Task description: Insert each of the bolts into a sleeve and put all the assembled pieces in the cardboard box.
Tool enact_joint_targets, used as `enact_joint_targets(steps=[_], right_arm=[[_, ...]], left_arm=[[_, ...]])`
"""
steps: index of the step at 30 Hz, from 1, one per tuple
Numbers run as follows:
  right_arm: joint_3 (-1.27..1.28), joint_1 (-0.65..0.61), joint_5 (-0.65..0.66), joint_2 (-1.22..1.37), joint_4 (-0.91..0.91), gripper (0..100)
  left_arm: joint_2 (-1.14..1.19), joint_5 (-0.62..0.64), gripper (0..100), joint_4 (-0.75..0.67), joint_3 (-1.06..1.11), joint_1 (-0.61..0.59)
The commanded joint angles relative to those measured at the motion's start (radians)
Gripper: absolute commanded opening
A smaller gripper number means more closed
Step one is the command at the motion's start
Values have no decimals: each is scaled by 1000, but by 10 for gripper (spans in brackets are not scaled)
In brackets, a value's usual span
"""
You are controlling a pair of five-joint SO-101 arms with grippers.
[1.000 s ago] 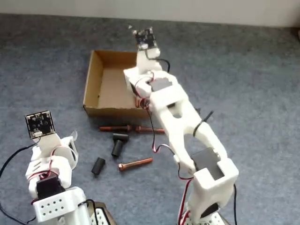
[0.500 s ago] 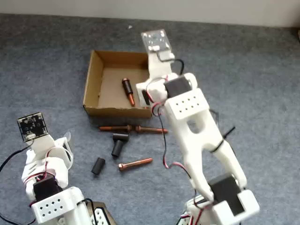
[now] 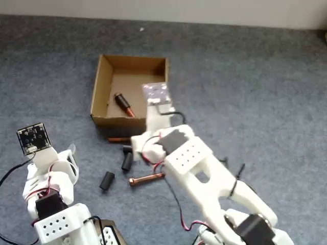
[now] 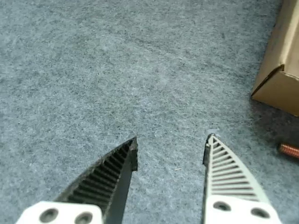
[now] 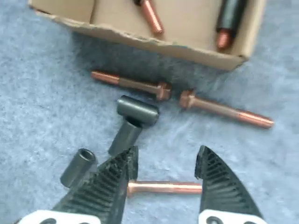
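Three copper-coloured metal bolts [image 5: 133, 85] and three short black tube sleeves [image 5: 125, 136] lie loose on the grey felt tabletop [image 3: 265, 76], in front of the shallow brown cardboard box [image 3: 99, 87]. Two bolts sit head to head just beside the box wall. The third bolt [image 5: 163, 187] lies crosswise btwn the fingers of the right claw [image 5: 168, 149], which hangs open over it, gripping nothing. Inside the box we make out what look like two assembled pieces [image 5: 227, 21], each a sleeve w/ a copper tip showing. The left claw [image 4: 172, 137] is open too, over bare tabletop near a box corner. We judge the job not yet half done, w/ the pick of one of the two touching sleeves in hand. Next move: go left to the two touching sleeves, close on one, lift w/o nudging the sleeve just beside one finger, then carry it to a bolt.
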Motion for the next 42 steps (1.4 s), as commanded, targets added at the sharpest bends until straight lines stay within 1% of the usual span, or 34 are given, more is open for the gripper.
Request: enact_joint_targets(steps=[1,5,9,18,21,23,24,27,28,29,31,35,42], right_arm=[[-62,-68,-75,108,-65,190],[-162,-105,-140,271,-67,190],[-237,-125,-180,354,-67,190],[-277,-137,-186,498,-91,190],[-285,-122,-186,547,-96,190],[-285,-116,-186,568,-96,162],[-285,-113,-186,572,-96,131],[-285,-102,-175,570,-91,1],[-285,-99,-167,568,-88,4],[-285,-97,-146,559,-76,15],[-278,-94,-97,518,-59,2],[-262,-91,-18,337,-39,5],[-22,18,104,-65,-45,5]], left_arm=[[-10,-5,242,-15,-15,-7],[-10,-5,242,-15,-15,-7],[-10,-5,242,-15,-15,-2],[-10,-5,242,-15,-15,-2],[-10,-5,242,-15,-15,-4],[-10,-5,242,-15,-15,-5],[-10,-5,242,-15,-15,-5],[-10,-5,242,-15,-15,-5],[-10,-5,242,-15,-15,-5],[-10,-5,242,-15,-15,-5],[-10,-5,242,-15,-13,-5],[-10,-5,242,-15,-12,-2],[-10,-5,242,-15,-16,2]])
